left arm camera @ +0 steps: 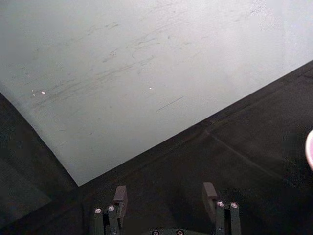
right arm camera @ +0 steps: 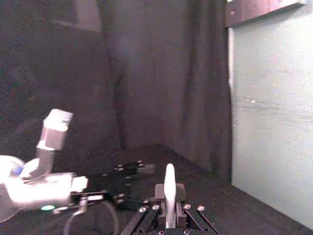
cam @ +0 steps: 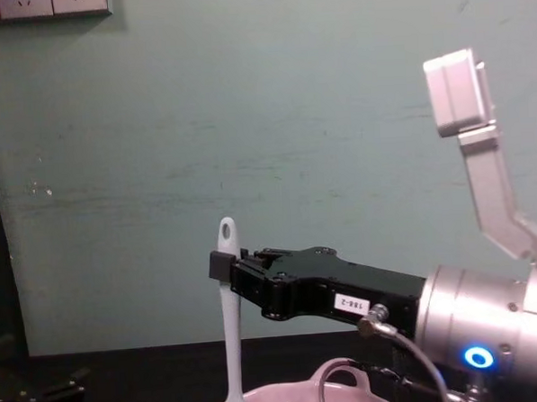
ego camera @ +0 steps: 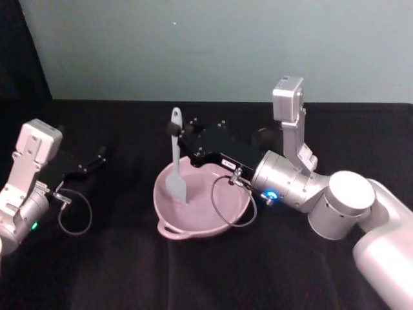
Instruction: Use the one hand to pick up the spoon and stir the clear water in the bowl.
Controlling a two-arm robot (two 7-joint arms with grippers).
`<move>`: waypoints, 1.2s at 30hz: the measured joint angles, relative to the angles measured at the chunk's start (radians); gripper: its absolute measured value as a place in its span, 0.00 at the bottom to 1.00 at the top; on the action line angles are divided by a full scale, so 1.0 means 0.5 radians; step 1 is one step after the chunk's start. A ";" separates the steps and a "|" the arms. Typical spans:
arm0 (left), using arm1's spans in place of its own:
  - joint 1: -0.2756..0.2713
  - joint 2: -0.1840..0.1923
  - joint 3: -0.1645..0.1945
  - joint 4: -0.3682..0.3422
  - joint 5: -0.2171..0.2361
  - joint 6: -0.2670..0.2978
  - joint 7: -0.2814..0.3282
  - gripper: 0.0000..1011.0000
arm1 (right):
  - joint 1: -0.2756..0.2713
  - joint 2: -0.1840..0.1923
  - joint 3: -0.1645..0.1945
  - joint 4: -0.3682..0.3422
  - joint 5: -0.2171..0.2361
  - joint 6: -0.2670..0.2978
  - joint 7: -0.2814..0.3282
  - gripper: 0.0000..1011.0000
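A pale pink bowl (ego camera: 229,206) sits mid-table on the black cloth, its rim also low in the chest view (cam: 288,400). The white spoon (ego camera: 175,161) stands nearly upright with its paddle blade down inside the bowl. My right gripper (ego camera: 175,131) is shut on the spoon's handle just below the oval hole; from the chest it (cam: 223,266) reaches in from the right, clamped on the spoon (cam: 232,347). The right wrist view shows the spoon handle (right arm camera: 169,193) pinched between the fingers. My left gripper (ego camera: 102,154) rests low at the table's left, open and holding nothing, its fingers (left arm camera: 121,196) spread.
A dark cable (ego camera: 226,206) loops from the right wrist over the bowl's right side. A pale green wall (ego camera: 226,45) runs behind the table. A dark curtain (right arm camera: 146,73) hangs at the left side. Black cloth (ego camera: 116,271) covers the table around the bowl.
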 joint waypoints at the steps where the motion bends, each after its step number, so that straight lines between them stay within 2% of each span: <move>1: 0.000 0.000 0.000 0.000 0.000 0.000 0.000 1.00 | 0.016 -0.024 0.008 0.046 -0.023 -0.027 -0.020 0.11; 8: 0.000 0.000 0.000 0.000 0.000 0.000 0.000 1.00 | 0.072 -0.089 0.063 0.183 -0.076 -0.079 -0.076 0.11; 17: 0.000 0.000 0.000 0.000 0.000 0.000 0.000 1.00 | 0.087 -0.075 0.137 0.188 -0.110 -0.080 -0.098 0.11; 29: 0.000 0.000 0.000 0.000 0.000 0.000 0.000 1.00 | 0.008 0.084 0.205 0.013 -0.126 0.001 -0.055 0.11; 36: 0.000 0.000 0.000 0.000 0.000 0.000 0.000 1.00 | -0.089 0.192 0.215 -0.144 -0.081 0.060 0.013 0.11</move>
